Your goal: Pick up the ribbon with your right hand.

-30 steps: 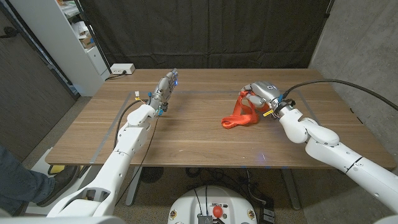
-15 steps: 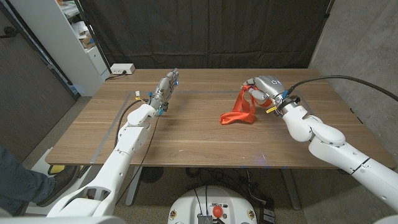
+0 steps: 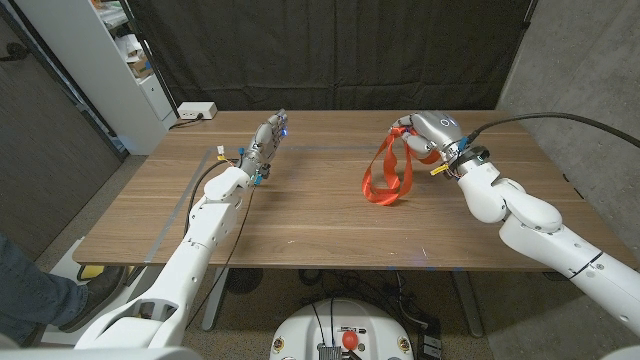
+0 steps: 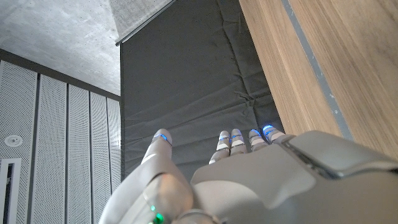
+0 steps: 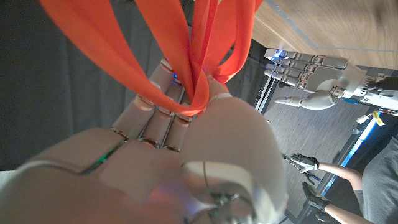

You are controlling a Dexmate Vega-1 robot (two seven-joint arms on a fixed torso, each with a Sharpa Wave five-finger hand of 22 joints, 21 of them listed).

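Right hand: the right hand point(image 3: 430, 135) is raised over the far right part of the tabletop point(image 3: 300, 215), its fingers closed on an orange ribbon point(image 3: 385, 175); in the right wrist view the right hand point(image 5: 186, 155) has its fingers point(image 5: 158, 109) curled over the strands.
Ribbon: the ribbon hangs in long loops just below the right hand and a little toward the table's middle; its lower end reaches down to about the tabletop, though whether it touches the wood cannot be told. In the right wrist view the ribbon point(image 5: 186, 56) crosses the fingers as several flat bands.
Left hand: the left hand point(image 3: 265, 140) is well apart from the right hand, across the tabletop on the robot's left, holding nothing, its fingers straight and close together, pointing toward the far edge. In the left wrist view the left hand point(image 4: 249, 168) shows small blue lights at its fingertips point(image 4: 161, 138).
Person: in the right wrist view, beyond the left hand, a person's gloved hands point(image 5: 311, 177) show at the edge.
Backdrop: a black curtain point(image 3: 320, 50) hangs behind the far side of the tabletop.
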